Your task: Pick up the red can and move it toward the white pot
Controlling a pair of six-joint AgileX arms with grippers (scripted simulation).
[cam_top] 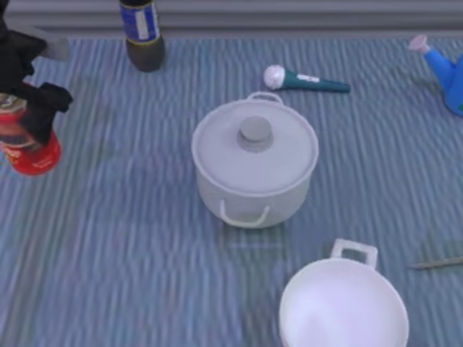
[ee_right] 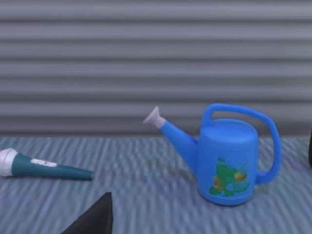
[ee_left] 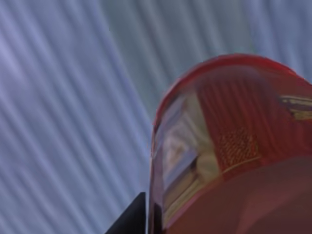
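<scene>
The left tool [cam_top: 32, 116] clenches the small red cylindrical can [cam_top: 29, 141] at the bench's left edge. The large lidded white-grey pot [cam_top: 255, 163] lies well off to its right. The right tool is empty.

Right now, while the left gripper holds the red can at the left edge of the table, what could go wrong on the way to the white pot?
1. The left gripper grips only the upper part of the red can, which appears tilted, so it may slip out.
2. The white pot has a raised knob and a near loop handle; a low approach could knock it.
</scene>
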